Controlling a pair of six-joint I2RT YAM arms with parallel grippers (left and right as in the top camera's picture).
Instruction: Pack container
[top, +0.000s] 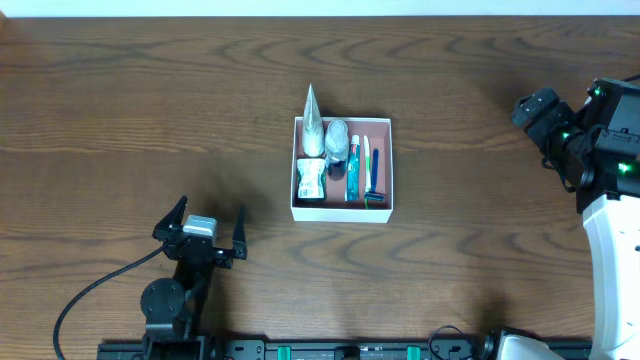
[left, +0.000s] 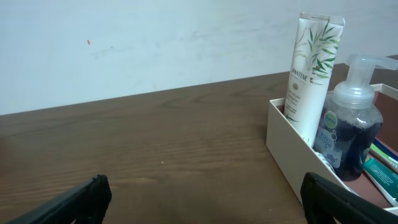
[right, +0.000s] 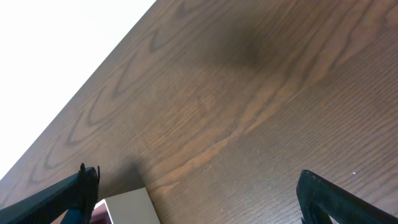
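Observation:
The container (top: 390, 170), a square white-walled box with a reddish-brown floor, sits mid-table and holds a tall white tube (top: 313, 118), a clear pump bottle (top: 337, 138), a small white bottle (top: 311, 180), a toothpaste tube (top: 353, 168) and a razor (top: 375, 180). My left gripper (top: 208, 235) is open and empty, raised over the table to the box's front left. In the left wrist view (left: 199, 196) the box wall (left: 292, 155), the tube (left: 311, 74) and the pump bottle (left: 348, 130) show at right. My right gripper (top: 535, 108) is open and empty at the far right; its view (right: 199, 193) shows a box corner (right: 127, 208).
The dark wood table (top: 150, 110) carries nothing else. A black cable (top: 90, 290) runs from the left gripper's wrist toward the front edge. The white body of the right arm (top: 612, 240) stands at the right edge.

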